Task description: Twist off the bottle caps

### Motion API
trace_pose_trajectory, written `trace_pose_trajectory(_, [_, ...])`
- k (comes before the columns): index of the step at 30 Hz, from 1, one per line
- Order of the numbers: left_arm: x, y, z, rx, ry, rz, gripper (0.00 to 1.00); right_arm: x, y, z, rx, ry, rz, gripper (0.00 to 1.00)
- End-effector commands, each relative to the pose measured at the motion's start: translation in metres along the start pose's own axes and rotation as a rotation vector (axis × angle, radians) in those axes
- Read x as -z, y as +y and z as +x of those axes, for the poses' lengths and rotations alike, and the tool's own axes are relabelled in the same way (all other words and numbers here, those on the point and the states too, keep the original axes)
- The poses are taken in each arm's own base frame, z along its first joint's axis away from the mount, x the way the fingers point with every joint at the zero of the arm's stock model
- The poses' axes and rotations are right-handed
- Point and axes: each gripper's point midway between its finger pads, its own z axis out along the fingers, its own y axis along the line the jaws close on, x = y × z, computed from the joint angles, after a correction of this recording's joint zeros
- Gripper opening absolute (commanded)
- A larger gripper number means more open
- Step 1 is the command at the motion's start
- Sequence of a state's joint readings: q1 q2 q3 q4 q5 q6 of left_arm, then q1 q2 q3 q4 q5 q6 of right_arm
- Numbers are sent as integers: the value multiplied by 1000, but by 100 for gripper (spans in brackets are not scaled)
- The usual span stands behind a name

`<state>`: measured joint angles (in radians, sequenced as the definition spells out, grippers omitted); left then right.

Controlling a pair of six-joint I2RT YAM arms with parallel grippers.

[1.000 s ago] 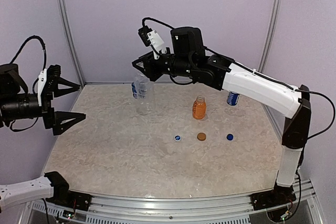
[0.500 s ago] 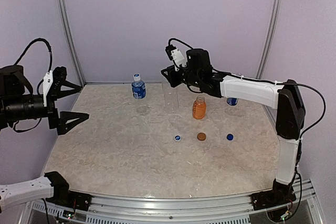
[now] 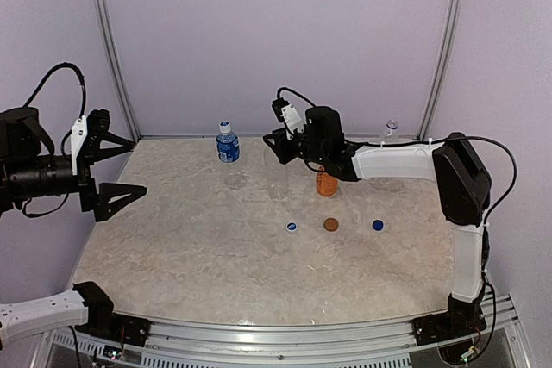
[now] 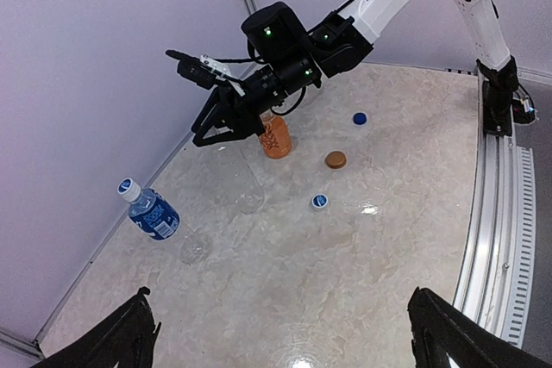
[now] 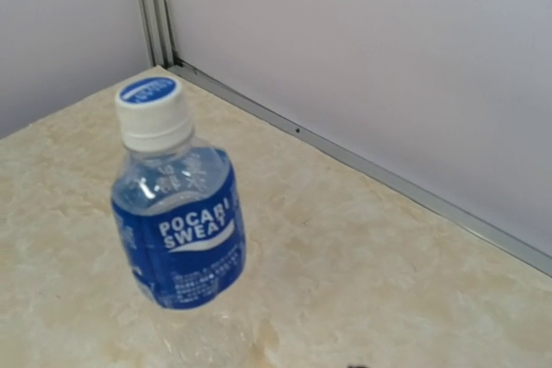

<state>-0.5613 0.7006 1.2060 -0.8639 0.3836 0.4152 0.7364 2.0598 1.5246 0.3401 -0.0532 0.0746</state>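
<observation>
My right gripper is shut on the top of the tall clear bottle, just left of the open orange bottle. A blue-labelled bottle stands at the back left with its cap on. A second bottle's clear, uncapped neck shows above the right forearm. Two blue caps and a brown cap lie loose on the table. My left gripper hangs open at the far left, holding nothing. The right wrist view shows no fingers.
Walls close the table on three sides, with metal posts at the back corners. A metal rail runs along the near edge. The right forearm stretches low over the back right of the marble top.
The right gripper carried the tall clear bottle from the back left to beside the orange bottle and lowered it. The left gripper shifted slightly and stays open.
</observation>
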Motion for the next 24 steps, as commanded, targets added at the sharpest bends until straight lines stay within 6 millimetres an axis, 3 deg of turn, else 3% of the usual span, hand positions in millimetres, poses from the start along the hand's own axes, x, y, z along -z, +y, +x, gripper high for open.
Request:
trace_pose_trajectory(1, [0,2,0,1,-5,-11,99,-3,-2,16,-26,6,-14,0])
trace_pose_trajectory(3, [0,2,-1,0,-8,-9,99,-4,-3,19,-33,18,-7,0])
trace_pose_trajectory(8, [0,2,-1,1,-6,-5,99,4,-7,11,-22,16,18,43])
trace_pose_trajectory(15, [-2,1,-3,5,-12,8,99,8,-6,-8,10,10,6,66])
trace_pose_trajectory(16, [-2,1,-3,5,-11,7,99,8,-5,-11,15,8,3,72])
trace_pose_trajectory(18, [-3,3,-4,9,-8,2,99,9,-3,-19,26,2,-9,94])
trace_pose_trajectory(19, [-4,5,-4,13,-3,-6,99,11,-2,-26,30,-4,-14,99])
trace_pose_trajectory(22, [-9,21,-2,32,33,-72,99,16,0,-51,43,-25,-25,99])
trace_pose_trajectory(24, [-23,44,8,50,129,-126,99,22,0,-71,45,-38,-21,99])
